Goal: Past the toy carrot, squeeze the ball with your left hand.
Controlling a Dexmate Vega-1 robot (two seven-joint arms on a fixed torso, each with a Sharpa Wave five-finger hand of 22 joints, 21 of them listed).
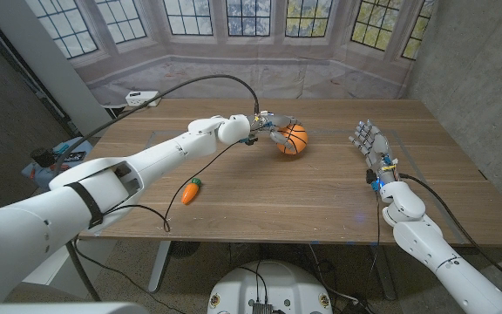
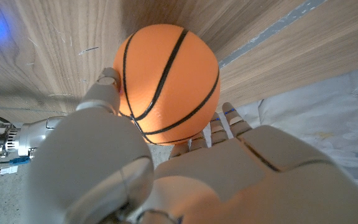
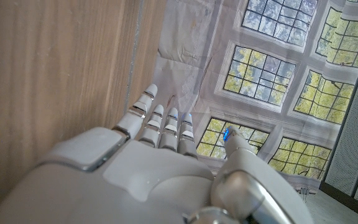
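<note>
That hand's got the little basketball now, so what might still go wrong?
The ball is round and smooth; held by the left hand mostly from one side, it might pop out and roll across the table. The arm's cable trails near the toy carrot and might drag it.

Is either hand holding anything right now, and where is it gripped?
The left hand grips the ball around its sides, fingers wrapped on it. The right hand holds nothing.
</note>
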